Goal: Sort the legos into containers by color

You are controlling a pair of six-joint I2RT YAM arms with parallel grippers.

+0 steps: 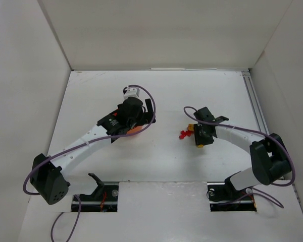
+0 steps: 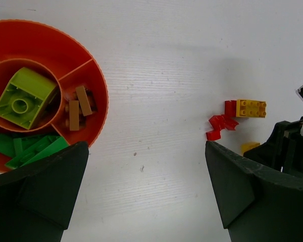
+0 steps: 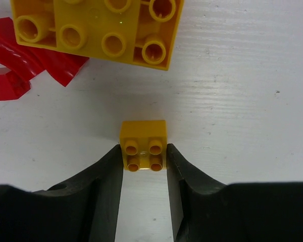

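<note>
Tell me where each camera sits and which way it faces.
Top external: high behind the robot, looking down on the table; left arm and right arm show.
Left wrist: looking down at the bowl; the open left gripper frames the bottom.
Right wrist: close over the small yellow brick, held by the right gripper.
Shared: large yellow brick and red pieces, both wrist views.

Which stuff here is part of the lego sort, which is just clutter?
Job: orange bowl, lime brick, brown bricks, green bricks, large yellow brick, small yellow brick, red pieces.
Not job: purple cable, white walls.
</note>
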